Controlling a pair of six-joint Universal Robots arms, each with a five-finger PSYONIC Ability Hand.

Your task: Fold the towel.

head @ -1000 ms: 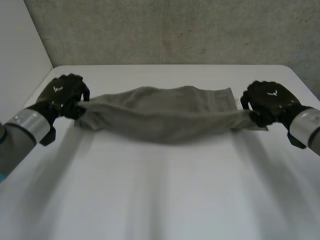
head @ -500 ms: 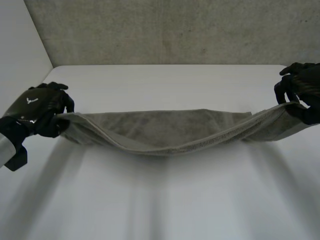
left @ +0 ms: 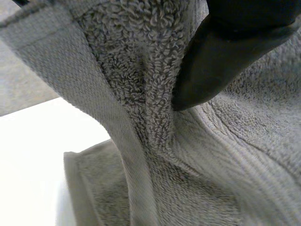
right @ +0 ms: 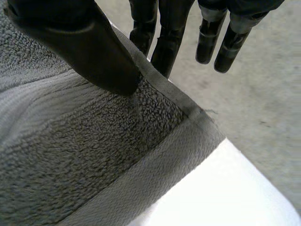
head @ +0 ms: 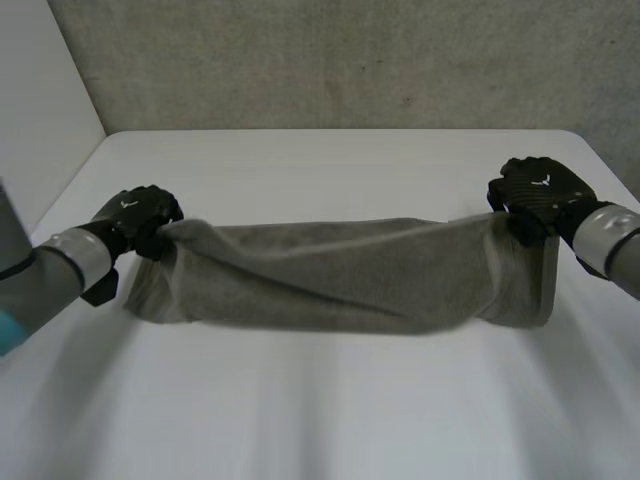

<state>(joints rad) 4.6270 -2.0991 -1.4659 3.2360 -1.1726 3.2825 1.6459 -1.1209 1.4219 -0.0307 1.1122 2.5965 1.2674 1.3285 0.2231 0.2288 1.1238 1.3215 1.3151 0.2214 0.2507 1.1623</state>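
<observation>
In the head view we saw one grey terry towel (head: 340, 275), held up lengthwise over the middle of the white bench (head: 330, 420). It was strung between two hands and sagged in long soft folds. We could not tell whether its lower fold touched the bench. The left hand (head: 140, 215) was curled tight round the bunched left end. The right hand (head: 535, 195) was clamped on the right end, from which a flap of cloth hung straight down. A rough concrete wall (head: 350, 60) stood behind the bench, and nothing lay between the hands and the towel.

In the left wrist view the left hand (left: 221, 56) pressed a black digit into a gathered pleat of the towel (left: 136, 94), loops and flat woven hem both plain.

In the right wrist view the right hand (right: 80, 42) pinched a hemmed corner of the towel (right: 84, 155), thumb on top. Some of its fingers (right: 164, 37) sat behind the edge and others hung clear.
</observation>
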